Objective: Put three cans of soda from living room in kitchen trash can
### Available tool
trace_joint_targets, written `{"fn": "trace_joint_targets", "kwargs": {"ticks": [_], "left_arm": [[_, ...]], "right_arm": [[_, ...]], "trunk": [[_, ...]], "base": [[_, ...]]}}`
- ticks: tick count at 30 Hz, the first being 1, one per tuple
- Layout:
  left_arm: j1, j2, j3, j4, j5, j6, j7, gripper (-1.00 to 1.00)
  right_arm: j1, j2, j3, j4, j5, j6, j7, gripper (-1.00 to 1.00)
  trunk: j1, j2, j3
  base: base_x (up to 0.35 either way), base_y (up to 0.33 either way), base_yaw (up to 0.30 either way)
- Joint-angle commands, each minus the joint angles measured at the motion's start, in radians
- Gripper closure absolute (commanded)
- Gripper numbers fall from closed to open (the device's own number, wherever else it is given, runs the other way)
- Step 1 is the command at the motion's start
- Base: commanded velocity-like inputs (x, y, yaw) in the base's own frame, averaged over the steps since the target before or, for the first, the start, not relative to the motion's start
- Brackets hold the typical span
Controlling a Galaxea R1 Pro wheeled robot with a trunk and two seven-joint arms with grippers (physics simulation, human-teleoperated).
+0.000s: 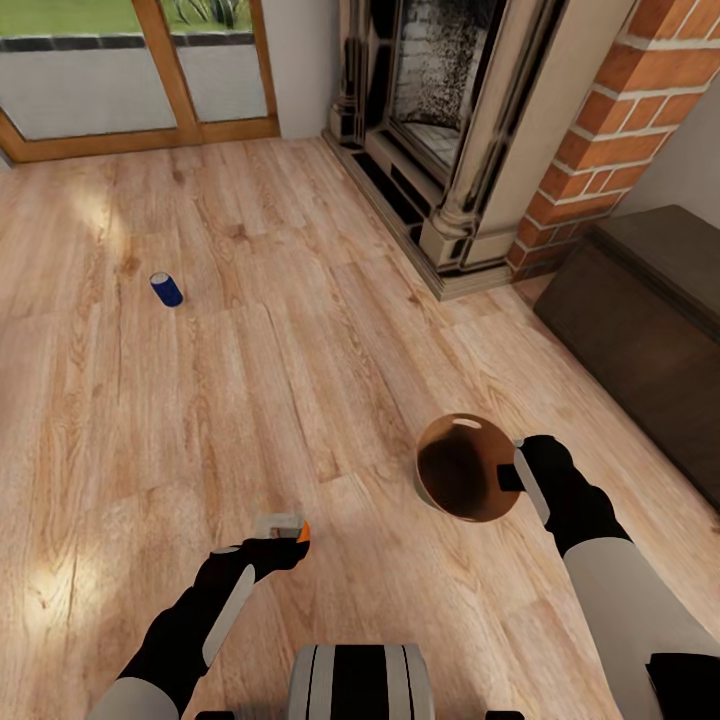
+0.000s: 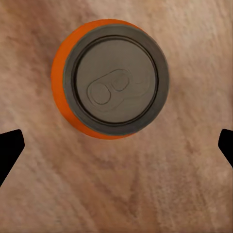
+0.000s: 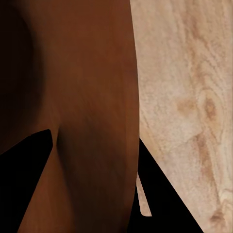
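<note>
Nearest the robot's trunk, on the wood-plank floor (image 1: 300, 330) of the living room, the left gripper (image 1: 285, 535) hangs over the orange soda can (image 2: 109, 77). The left wrist view looks straight down on the can's silver top with its pull tab; the can stands upright on the floor. The gripper's dark fingertips (image 2: 9, 150) sit wide apart at either side of that view, spread and holding nothing, the can not between them. From the head camera a sliver of orange shows beside the gripper, and the left arm reaches forward with the forearm bent inward.

Just beyond, on the right, the trash can (image 1: 467, 480) is held up by the right gripper (image 1: 520, 478), which pinches its rim: one finger (image 3: 29, 170) lies against the copper-brown inside wall, the other outside. The bin is tipped with its mouth toward the camera; nothing can be seen inside it.

Farther off to the left, the dark blue soda can (image 1: 166, 289) stands alone on the floor. A brick fireplace (image 1: 470, 130) and a glass door (image 1: 130, 70) lie beyond.
</note>
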Motion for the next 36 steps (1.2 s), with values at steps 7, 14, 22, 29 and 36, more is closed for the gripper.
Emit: {"fn": "trace_joint_targets", "kwargs": {"ticks": [7, 14, 22, 29, 36], "left_arm": [[-0.001, -0.001, -0.001, 0.001, 0.000, -0.001, 0.000, -1.00], [-0.001, -0.001, -0.001, 0.002, 0.000, -0.002, -0.001, -1.00], [-0.003, 0.003, -0.001, -0.011, 0.003, -0.012, 0.000, -1.00], [-0.003, 0.003, -0.001, -0.011, 0.003, -0.012, 0.000, -1.00], [-0.003, 0.003, -0.001, -0.011, 0.003, -0.012, 0.000, -1.00]], "right_arm": [[0.001, 0.044, -0.004, 0.081, 0.093, 0.000, -0.004, 1.00], [0.002, 0.044, -0.004, 0.081, 0.093, 0.000, -0.004, 1.00], [0.003, -0.021, 0.024, 0.000, -0.045, 0.000, 0.005, 1.00], [0.003, -0.149, 0.032, 0.007, -0.338, 0.000, 0.005, 1.00], [0.003, -0.223, 0.032, 0.000, -0.509, 0.000, 0.005, 1.00]], "trunk": [[0.001, 0.000, -0.001], [0.001, 0.000, -0.001], [0.000, 0.001, 0.000], [0.000, 0.001, 0.000], [0.000, 0.001, 0.000]], "base": [[0.000, 0.000, 0.000], [0.000, 0.000, 0.000], [0.000, 0.000, 0.000], [0.000, 0.000, 0.000], [0.000, 0.000, 0.000]]}}
